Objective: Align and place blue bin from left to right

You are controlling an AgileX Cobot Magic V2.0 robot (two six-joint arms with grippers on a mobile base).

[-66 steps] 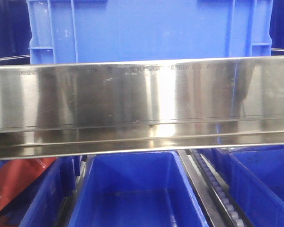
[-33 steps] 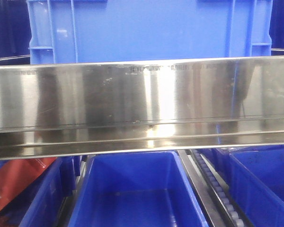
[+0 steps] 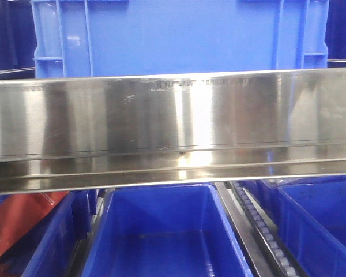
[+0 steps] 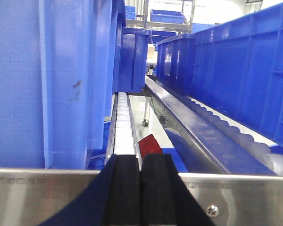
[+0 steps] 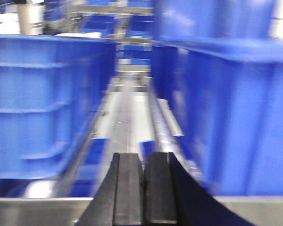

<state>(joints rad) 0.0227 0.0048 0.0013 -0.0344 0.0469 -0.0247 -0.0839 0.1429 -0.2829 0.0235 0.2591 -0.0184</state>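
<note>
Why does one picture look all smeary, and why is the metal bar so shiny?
The right wrist view is blurred, so its blue bins look smeared; only the right hand stays crisp. The left wrist view is sharp. In the front view the steel rail shows bright glare and blue reflections below the blue bin.

Bright mid-blue bin, shiny silver steel rail, black pincer pads, white rollers
</note>
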